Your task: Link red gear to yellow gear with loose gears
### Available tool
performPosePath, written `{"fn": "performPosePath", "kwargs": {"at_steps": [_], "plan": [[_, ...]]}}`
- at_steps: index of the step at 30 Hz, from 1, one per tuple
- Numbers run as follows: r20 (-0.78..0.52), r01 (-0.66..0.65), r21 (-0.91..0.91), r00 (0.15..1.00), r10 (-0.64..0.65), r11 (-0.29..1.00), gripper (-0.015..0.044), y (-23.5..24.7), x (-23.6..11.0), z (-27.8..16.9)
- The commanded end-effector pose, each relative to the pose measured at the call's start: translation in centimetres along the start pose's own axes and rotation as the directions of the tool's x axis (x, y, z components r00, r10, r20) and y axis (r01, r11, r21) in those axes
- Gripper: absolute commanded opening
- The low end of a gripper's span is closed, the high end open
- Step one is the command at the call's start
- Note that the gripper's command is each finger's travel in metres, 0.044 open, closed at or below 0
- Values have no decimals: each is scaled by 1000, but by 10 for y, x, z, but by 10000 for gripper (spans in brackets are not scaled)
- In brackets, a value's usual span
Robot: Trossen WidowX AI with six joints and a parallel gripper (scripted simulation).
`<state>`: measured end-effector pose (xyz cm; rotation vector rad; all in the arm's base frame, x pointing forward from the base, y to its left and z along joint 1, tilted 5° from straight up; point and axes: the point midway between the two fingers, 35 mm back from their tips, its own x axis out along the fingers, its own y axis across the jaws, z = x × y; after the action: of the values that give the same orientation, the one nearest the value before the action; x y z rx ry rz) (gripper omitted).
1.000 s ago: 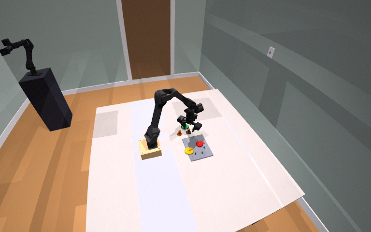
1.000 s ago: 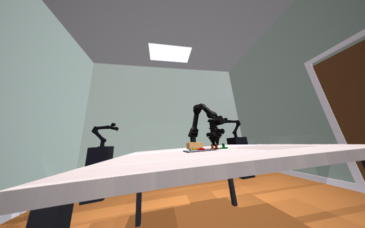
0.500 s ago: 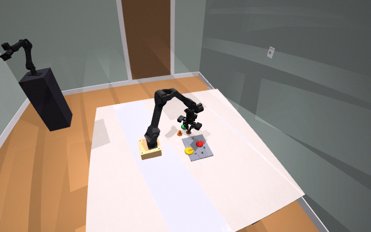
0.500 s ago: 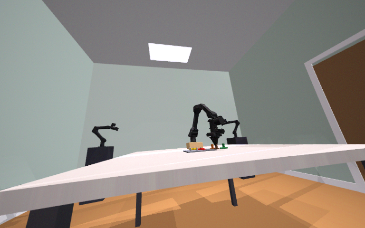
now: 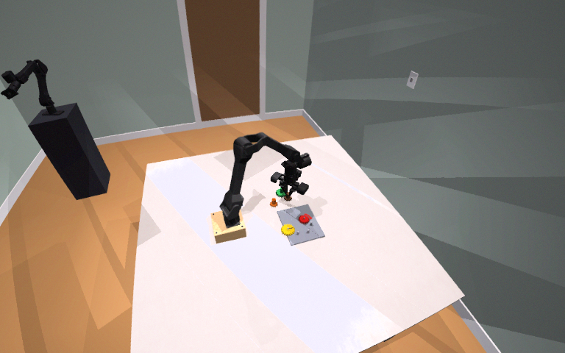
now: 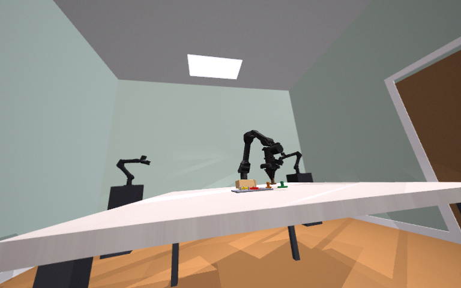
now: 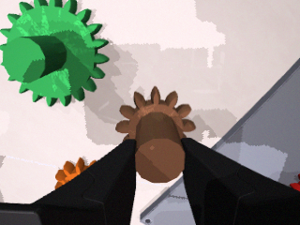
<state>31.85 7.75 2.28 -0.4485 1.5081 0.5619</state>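
Observation:
My gripper (image 5: 288, 194) (image 6: 272, 179) (image 7: 157, 148) is shut on the round handle of the brown gear (image 5: 288, 198) (image 6: 273, 182) (image 7: 155, 105), which looks upright and slightly above the table. The green gear (image 5: 280, 193) (image 6: 282, 185) (image 7: 77, 80), larger, and the small orange gear (image 5: 274, 203) (image 6: 268, 185) (image 7: 74, 174) stand on the table beside it. The grey board (image 5: 315, 234) (image 7: 255, 141) bears the red gear (image 5: 302, 217) (image 6: 254, 188) and the yellow gear (image 5: 287, 229). Bare pegs show near them, one peg (image 5: 297, 232) beside the yellow gear.
The arm's wooden base block (image 5: 229, 236) (image 6: 245, 183) stands left of the board in the top view. The orange gear is partly behind the left finger in the wrist view. Another dark arm stands on a black pedestal (image 5: 74, 154) off the table.

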Motion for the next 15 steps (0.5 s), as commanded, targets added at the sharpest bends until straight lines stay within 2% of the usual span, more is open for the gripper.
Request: {"fn": "performPosePath", "kwargs": {"at_steps": [1,15], "plan": [[8,3,-4,1000,-3,1000,0,-2,-14,2],[9,4,-7,1000,-4,1000,0,-3,-55,1]]}}
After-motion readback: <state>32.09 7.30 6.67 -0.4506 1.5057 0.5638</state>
